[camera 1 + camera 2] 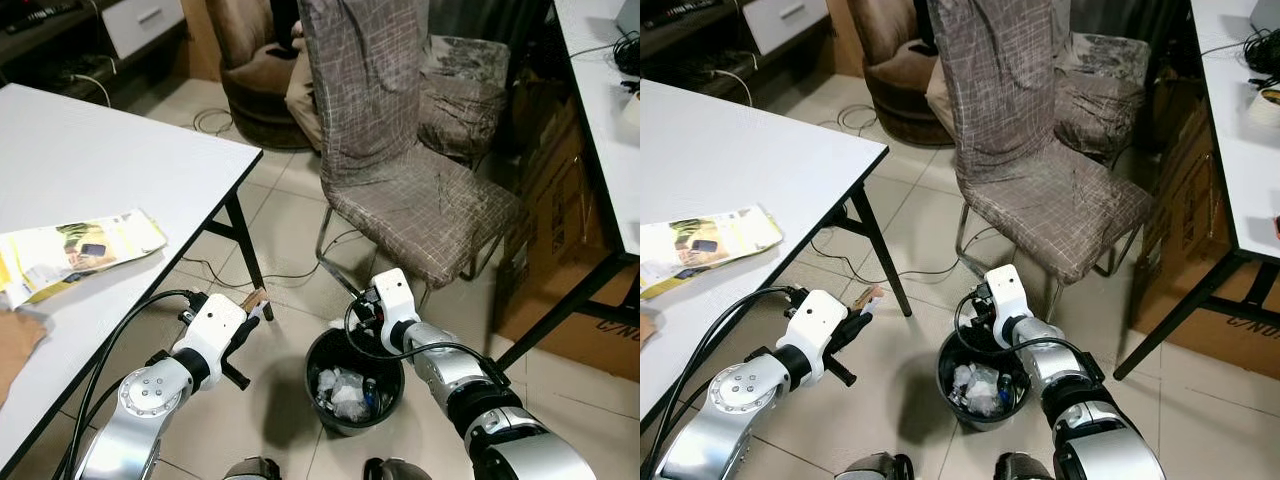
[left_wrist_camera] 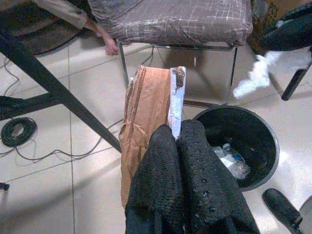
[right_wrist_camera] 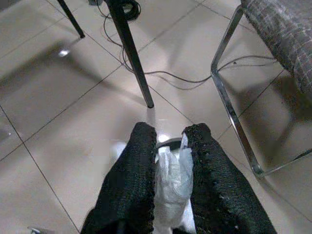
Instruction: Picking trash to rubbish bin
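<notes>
A black round rubbish bin (image 1: 314, 372) stands on the tiled floor between my two arms, with white wrappers and a small bottle inside. Over the bin's far rim, my right gripper (image 1: 362, 318) is shut on a crumpled white tissue (image 3: 170, 178). To the left of the bin, beside the table leg, my left gripper (image 1: 250, 308) is shut on a flat brown paper wrapper with a white edge (image 2: 146, 107). In the left wrist view the bin (image 2: 261, 139) lies just beyond the wrapper, and the white tissue (image 2: 253, 78) hangs above the bin.
A fabric-covered chair (image 1: 400, 190) stands just behind the bin. The white table (image 1: 90, 160) at left carries a yellow leaflet (image 1: 80, 250); its black leg (image 1: 245, 250) is close to my left gripper. Cables (image 2: 17, 131) lie on the floor. Cardboard boxes (image 1: 560, 250) sit under the right table.
</notes>
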Motion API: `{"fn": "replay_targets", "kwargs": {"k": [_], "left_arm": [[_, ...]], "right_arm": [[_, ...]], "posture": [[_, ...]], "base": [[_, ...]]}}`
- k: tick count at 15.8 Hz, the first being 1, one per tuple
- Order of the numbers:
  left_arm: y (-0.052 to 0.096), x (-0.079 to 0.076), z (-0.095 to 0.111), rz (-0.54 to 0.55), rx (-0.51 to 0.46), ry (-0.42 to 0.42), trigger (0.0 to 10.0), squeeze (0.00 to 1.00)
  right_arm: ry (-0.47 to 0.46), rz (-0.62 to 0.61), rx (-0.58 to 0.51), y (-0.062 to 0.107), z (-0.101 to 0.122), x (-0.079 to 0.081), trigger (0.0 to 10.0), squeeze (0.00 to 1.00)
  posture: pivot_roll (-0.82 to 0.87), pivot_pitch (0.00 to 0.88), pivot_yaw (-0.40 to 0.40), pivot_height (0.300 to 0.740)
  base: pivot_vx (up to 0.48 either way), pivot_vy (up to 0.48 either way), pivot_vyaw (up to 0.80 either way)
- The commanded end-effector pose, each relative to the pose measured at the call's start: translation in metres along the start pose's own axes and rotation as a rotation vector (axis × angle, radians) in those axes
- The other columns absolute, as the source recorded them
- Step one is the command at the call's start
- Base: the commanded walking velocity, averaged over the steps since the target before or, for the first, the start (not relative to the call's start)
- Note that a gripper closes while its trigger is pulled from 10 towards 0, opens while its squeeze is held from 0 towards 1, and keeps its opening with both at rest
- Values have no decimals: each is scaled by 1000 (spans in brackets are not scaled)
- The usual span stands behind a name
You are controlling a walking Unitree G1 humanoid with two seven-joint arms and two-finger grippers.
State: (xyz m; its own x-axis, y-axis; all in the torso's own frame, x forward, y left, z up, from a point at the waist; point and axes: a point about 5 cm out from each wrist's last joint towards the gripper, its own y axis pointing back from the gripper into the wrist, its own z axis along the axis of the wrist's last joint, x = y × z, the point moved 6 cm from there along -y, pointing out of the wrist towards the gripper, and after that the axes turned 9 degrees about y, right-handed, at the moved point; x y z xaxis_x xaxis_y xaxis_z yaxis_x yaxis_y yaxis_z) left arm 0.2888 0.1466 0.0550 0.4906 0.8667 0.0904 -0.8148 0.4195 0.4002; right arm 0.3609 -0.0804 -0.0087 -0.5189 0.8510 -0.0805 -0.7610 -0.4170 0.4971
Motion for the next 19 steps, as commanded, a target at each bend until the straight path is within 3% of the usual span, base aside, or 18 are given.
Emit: {"fn": "replay_targets", "kwargs": {"k": [1, 4, 6, 7, 8, 11, 13, 16, 19], "left_arm": [[2, 1, 2, -2, 0, -1, 10000, 0], [2, 1, 4, 4, -5, 0, 10000, 0], [1, 2, 3, 10, -3, -2, 10000, 0], [0, 1, 4, 14, -11, 4, 10000, 0], [-4, 0, 5, 16, -26, 17, 10000, 0], [-26, -14, -9, -6, 11, 122, 10000, 0], [-46, -27, -28, -58, 86, 155, 10000, 0], [-66, -35, -31, -105, 116, 149, 10000, 0], [-89, -25, -23, -46, 113, 133, 10000, 0]], "right_arm": [[17, 0, -6, 0, 2, -1, 10000, 1000], [32, -21, -8, 0, 2, -6, 10000, 1000], [90, -58, -4, 1, 2, -11, 10000, 1000], [108, -77, -2, 2, 0, -14, 10000, 161], [90, -90, -4, 4, -3, -16, 10000, 0], [7, -95, -30, 22, -22, -10, 10000, 0], [17, -71, -37, 49, -35, 3, 10000, 0], [42, -40, -66, 77, -27, 11, 10000, 0], [36, 46, -81, 98, -14, 24, 10000, 0]], "posture": [[12, 161, 27, 740], [15, 154, 31, 740], [11, 148, 31, 740], [10, 143, 28, 740], [5, 136, 24, 740], [-30, 122, 24, 740], [-74, 122, 35, 740], [-109, 116, 35, 740], [-126, 113, 28, 740]], "base": [[0, 0, 0], [0, 0, 0], [0, 0, 0], [0, 0, 0], [0, 0, 0], [0, 0, -267], [0, 0, -800], [0, 0, -800], [0, 0, -800]]}}
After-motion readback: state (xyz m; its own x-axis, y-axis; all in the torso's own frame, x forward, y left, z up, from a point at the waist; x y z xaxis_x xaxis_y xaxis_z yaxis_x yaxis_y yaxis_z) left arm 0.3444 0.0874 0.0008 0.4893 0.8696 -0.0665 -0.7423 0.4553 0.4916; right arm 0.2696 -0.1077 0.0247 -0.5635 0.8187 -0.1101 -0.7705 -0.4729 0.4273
